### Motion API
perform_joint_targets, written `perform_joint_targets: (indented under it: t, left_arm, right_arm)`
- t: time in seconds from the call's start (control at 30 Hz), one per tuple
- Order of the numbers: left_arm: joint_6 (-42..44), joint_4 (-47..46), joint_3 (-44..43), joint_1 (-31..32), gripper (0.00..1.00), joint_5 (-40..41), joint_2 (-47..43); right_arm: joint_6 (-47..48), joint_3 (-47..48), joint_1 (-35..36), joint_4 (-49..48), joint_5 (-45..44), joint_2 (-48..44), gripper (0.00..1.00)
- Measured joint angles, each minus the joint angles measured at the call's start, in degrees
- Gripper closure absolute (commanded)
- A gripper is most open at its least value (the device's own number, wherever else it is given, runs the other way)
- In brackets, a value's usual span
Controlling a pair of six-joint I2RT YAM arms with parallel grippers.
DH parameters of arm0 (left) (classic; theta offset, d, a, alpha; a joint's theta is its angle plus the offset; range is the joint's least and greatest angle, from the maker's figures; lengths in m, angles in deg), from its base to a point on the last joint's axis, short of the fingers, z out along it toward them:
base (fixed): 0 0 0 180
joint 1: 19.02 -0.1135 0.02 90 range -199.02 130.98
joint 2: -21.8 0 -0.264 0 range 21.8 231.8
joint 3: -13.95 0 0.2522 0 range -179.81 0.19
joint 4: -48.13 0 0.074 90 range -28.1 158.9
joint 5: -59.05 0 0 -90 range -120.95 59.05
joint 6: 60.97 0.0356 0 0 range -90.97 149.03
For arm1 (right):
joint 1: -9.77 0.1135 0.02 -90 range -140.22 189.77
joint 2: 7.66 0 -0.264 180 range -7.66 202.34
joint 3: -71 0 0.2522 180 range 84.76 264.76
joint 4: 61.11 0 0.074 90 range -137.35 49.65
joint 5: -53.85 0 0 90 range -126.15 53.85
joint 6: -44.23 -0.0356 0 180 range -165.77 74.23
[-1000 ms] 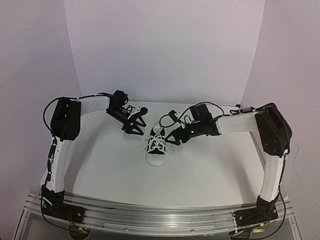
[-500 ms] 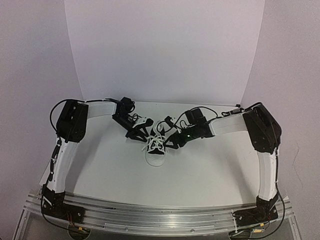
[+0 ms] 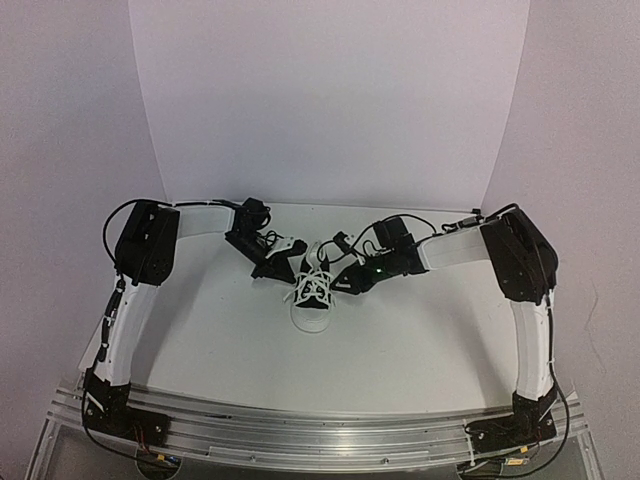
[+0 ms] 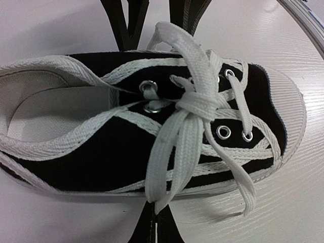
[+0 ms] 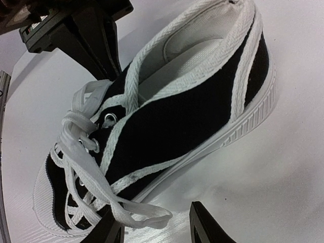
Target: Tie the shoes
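Observation:
The black canvas shoe with white toe cap lies mid-table, toe toward the arms. Its white laces are crossed in a knot over the tongue, with a loop hanging off each side. My left gripper sits at the shoe's left side, shut on the tip of the left lace loop. Low at the shoe's right side is my right gripper, open, and the right lace loop lies between its fingers, resting by the left one. In the top view, the left gripper and right gripper flank the shoe.
The white table has a curved white backdrop behind it. The two arms reach inward from both sides, their wrists close together over the shoe. A metal rail runs along the near edge.
Both arms have moved in to the shoe. The left gripper's jaws have shut on the left lace loop. The right gripper's jaws have narrowed around the right loop.

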Motion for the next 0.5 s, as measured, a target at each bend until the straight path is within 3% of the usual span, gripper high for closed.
perform_joint_targets:
  t: [0.5]
  left_arm:
    - [-1.2, 0.0, 0.0, 0.0, 1.0, 0.0, 0.0]
  right_arm:
    - [2.2, -1.9, -0.1, 0.4, 0.5, 0.1, 0.52]
